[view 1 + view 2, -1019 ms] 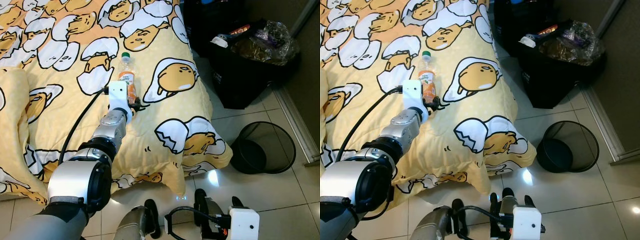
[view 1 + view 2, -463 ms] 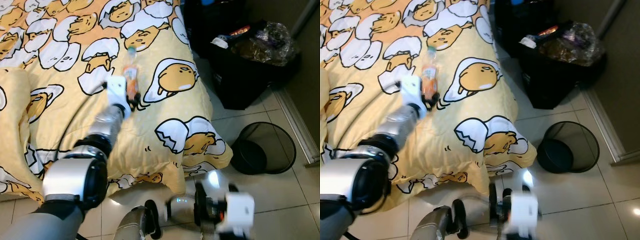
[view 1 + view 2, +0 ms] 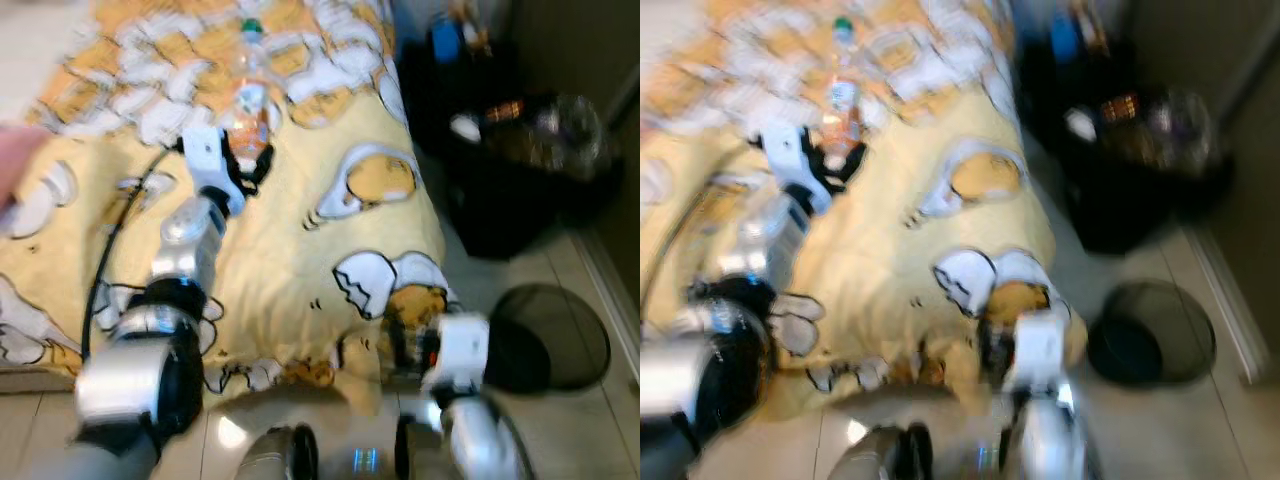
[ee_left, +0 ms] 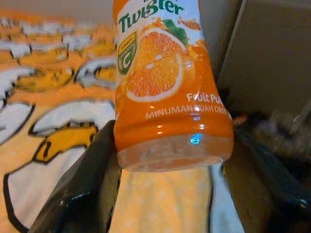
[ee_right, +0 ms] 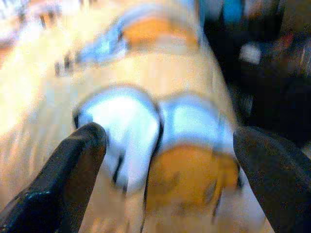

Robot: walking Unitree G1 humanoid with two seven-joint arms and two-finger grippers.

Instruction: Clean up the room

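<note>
A bedroom in a home.
A bed (image 3: 300, 230) wore a yellow cartoon-egg duvet; black bins (image 3: 520, 170) stood on tiled floor (image 3: 600, 420).

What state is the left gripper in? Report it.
Shut on the orange drink bottle. In the left wrist view a black finger presses its base; the left gripper holds it above the yellow blanket.

One bottle (image 3: 249, 122), one wire bin (image 3: 553, 338), two hands.

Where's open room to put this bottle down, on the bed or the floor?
Free: blanket between the left gripper holding the bottle and the bed's corner. Crowded: floor beside it, with black bags and mesh bin.
</note>
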